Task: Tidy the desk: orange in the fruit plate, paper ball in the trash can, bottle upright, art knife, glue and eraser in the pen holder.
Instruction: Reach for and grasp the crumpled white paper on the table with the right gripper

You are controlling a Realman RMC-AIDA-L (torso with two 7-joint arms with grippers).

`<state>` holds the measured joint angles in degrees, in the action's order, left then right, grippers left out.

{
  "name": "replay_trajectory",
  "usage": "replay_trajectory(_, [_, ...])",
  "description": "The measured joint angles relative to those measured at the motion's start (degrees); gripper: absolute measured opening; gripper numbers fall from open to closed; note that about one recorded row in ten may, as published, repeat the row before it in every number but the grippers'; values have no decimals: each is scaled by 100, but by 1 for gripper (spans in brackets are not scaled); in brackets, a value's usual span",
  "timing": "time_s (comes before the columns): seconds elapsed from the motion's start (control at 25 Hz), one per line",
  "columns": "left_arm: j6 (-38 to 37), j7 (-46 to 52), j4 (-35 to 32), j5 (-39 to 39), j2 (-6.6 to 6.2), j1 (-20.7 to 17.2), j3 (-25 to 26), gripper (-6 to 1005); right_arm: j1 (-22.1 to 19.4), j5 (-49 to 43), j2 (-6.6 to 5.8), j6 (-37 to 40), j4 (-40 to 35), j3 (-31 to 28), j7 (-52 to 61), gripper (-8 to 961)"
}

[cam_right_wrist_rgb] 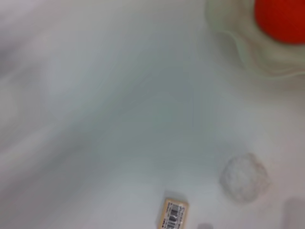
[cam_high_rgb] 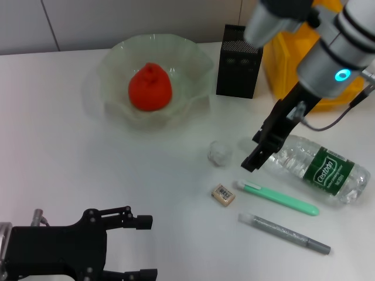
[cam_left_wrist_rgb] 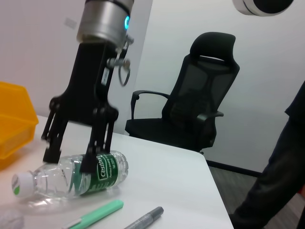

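Bottle (cam_high_rgb: 319, 170) lying flat, right end effector (cam_high_rgb: 262, 148) spread above

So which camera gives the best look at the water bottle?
The left wrist view: the bottle lies on its side, cap to base, with the right hand open astride it. The head view shows the bottle partly behind that hand. The right wrist view misses it.

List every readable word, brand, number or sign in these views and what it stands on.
bottle label: white brand lettering on green, reading "Cestbon".
eraser: dark printed mark, a barcode in the right wrist view, no legible digits.
Nothing readable on the pen holder, trash can or either gripper.
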<state>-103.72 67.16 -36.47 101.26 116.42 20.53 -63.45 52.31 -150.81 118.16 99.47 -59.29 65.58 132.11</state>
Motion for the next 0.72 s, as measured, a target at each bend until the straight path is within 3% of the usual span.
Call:
replay_trajectory(0.32, [-23, -34, 0, 48, 46, -3, -41, 845, -136, -9, 102, -1152, 376, 713, 4, 726])
replay_trajectory(0.72, [28, -47, 0, 139, 92, 21, -7, 844, -244, 370, 128, -2136, 824, 968, -186, 726])
